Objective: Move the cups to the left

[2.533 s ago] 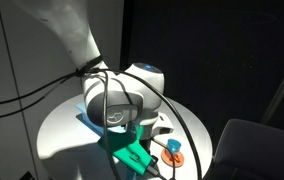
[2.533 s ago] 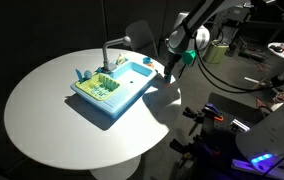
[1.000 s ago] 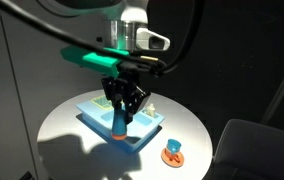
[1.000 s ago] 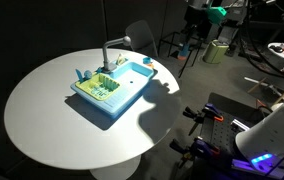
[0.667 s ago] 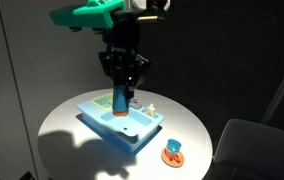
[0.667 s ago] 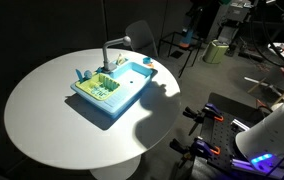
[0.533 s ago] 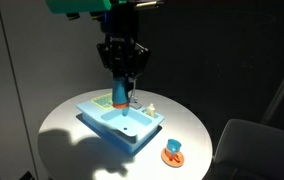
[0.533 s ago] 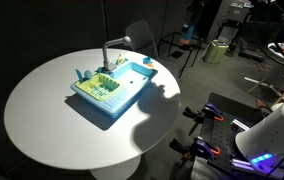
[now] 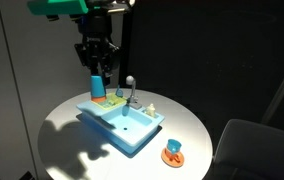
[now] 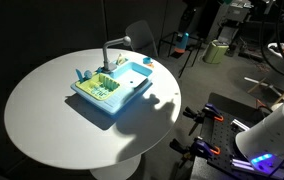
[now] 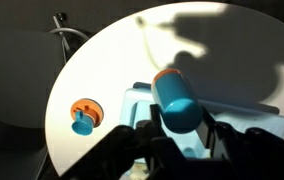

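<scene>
My gripper (image 9: 97, 72) hangs high over the front side of the round white table (image 9: 62, 135). It is shut on a light-blue cup (image 9: 97, 86) with an orange end. In the wrist view the same cup (image 11: 172, 98) sits between the two dark fingers of the gripper (image 11: 180, 120). A second small blue cup (image 9: 173, 148) stands on a flat orange saucer (image 9: 171, 156) at the table's front right. This cup (image 11: 81, 124) also shows in the wrist view. In an exterior view the held cup (image 10: 180, 40) is only a small blue spot.
A light-blue toy sink (image 9: 122, 128) with a grey faucet (image 9: 130, 92) lies mid-table, and it appears in both exterior views (image 10: 112, 90). Small items sit on its rack (image 10: 100, 88). Beyond the table are dark surroundings, a chair (image 9: 257, 150) and cables.
My gripper, still holding the cup, has risen from low at the table's front edge and swung left. The saucer and its cup have not moved.
</scene>
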`<state>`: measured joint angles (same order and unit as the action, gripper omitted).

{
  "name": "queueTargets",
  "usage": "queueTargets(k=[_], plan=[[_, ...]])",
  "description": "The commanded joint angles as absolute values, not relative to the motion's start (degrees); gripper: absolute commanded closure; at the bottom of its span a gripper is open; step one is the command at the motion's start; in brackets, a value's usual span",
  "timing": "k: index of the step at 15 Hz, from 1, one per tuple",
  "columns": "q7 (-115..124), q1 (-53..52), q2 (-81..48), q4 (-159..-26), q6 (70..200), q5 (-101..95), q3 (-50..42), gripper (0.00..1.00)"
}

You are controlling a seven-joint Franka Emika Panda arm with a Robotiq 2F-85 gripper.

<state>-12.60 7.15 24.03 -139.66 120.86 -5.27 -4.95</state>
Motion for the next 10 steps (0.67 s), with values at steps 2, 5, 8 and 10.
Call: queueTargets(k=[2, 5, 8, 10], plan=[[-11.1, 3.8, 25.0, -143.7, 121.1, -7.0, -2.4, 0.86], [-11.5, 1.4, 24.5, -146.4, 122.7, -6.8, -0.9, 0.86], [-12.3, -0.8, 23.9, -148.8, 125.5, -6.5, 0.1, 0.86], [-12.7, -2.0, 23.1, -150.2, 128.7, -6.2, 0.4, 0.86]])
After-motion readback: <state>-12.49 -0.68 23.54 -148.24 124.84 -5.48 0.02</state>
